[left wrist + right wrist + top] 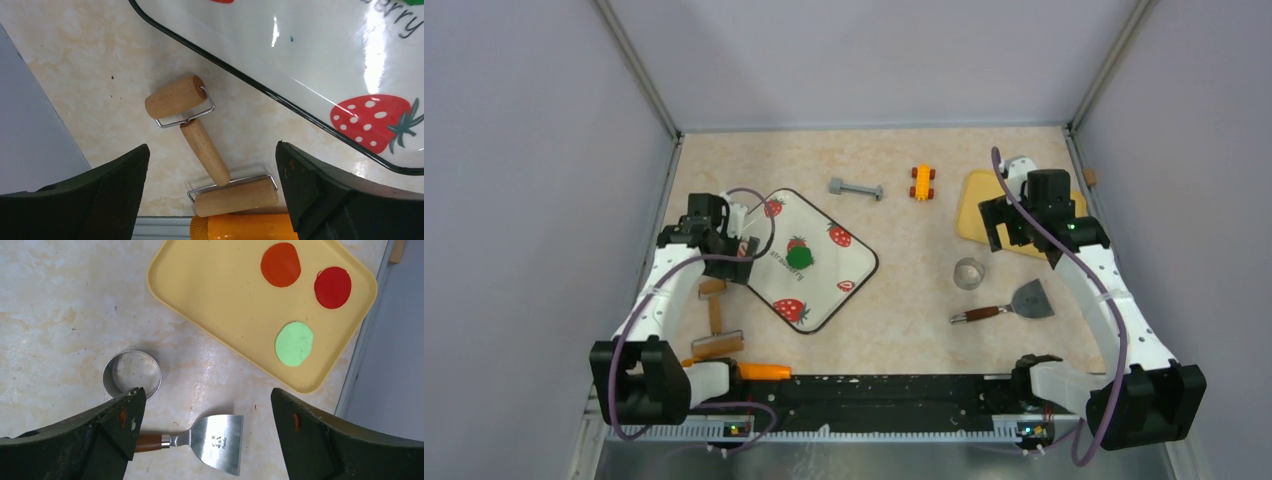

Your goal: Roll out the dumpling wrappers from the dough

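The dough (799, 257), a small dark green ball, sits near the middle of the strawberry tray (819, 275), a white tray with a dark rim that lies cornerwise on the marbled surface (904, 250).

The left gripper (714, 235) hovers over the strawberry tray's left corner. Its fingers (115, 195) stand wide apart with nothing between them. Seen from the left wrist, a double-ended wooden roller (200, 145) lies just outside the tray's near-left edge, not touching the rim. An orange handle (240, 227) lies just beside the roller's end farthest from the tray.

To the right of the strawberry tray in the top view stands a metal ring cutter (107, 375). A steel scraper (220, 435) with a brown handle lies in front of the ring. Further from the strawberry tray on that side lies a yellow tray (225, 305) carrying an orange-red disc (280, 264), a red disc (333, 287) and a pale green disc (294, 343).

The right gripper (1014, 225) hangs well to the right of the strawberry tray, its fingers (320, 440) spread wide and empty.

Beyond the strawberry tray's far-right edge lie a grey bolt (855, 188) and an orange toy car (921, 182).
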### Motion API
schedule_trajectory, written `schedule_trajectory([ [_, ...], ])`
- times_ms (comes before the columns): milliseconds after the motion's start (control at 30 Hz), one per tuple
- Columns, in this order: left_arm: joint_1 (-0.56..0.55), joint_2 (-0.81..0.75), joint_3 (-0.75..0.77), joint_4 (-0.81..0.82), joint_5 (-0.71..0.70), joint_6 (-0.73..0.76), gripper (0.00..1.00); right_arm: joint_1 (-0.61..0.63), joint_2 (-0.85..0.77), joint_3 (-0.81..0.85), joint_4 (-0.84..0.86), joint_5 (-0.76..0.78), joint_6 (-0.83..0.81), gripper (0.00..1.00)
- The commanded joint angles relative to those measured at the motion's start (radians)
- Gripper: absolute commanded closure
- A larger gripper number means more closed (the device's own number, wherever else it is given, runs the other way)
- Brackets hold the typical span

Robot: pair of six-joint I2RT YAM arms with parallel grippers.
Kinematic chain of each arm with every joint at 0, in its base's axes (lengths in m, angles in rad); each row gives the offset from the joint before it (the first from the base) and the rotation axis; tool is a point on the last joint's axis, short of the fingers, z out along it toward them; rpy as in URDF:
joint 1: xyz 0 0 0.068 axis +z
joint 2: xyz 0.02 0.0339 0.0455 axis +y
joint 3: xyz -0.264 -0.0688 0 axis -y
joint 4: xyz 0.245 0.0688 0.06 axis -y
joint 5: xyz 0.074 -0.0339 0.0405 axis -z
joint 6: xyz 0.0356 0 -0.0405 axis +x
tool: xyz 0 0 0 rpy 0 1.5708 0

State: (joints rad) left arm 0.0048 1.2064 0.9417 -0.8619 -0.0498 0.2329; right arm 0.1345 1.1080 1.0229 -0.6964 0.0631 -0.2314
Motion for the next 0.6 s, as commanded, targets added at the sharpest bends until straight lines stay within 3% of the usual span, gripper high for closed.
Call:
schedule_trajectory([
  [0,0.0,0.04,-0.045,-0.011,-0.066,0.044,0.02,-0.002,-0.017,0.037,0.034,-0.021,0.012,0.01],
  [300,0.07,0.141,-0.103,0.045,-0.185,0.035,0.09,-0.001,-0.008,0.067,-0.041,-0.218,-0.154,0.03],
  [567,0.275,0.174,-0.173,0.057,0.09,0.14,0.11,-0.002,0.023,0.099,-0.047,-0.248,-0.155,0.05],
])
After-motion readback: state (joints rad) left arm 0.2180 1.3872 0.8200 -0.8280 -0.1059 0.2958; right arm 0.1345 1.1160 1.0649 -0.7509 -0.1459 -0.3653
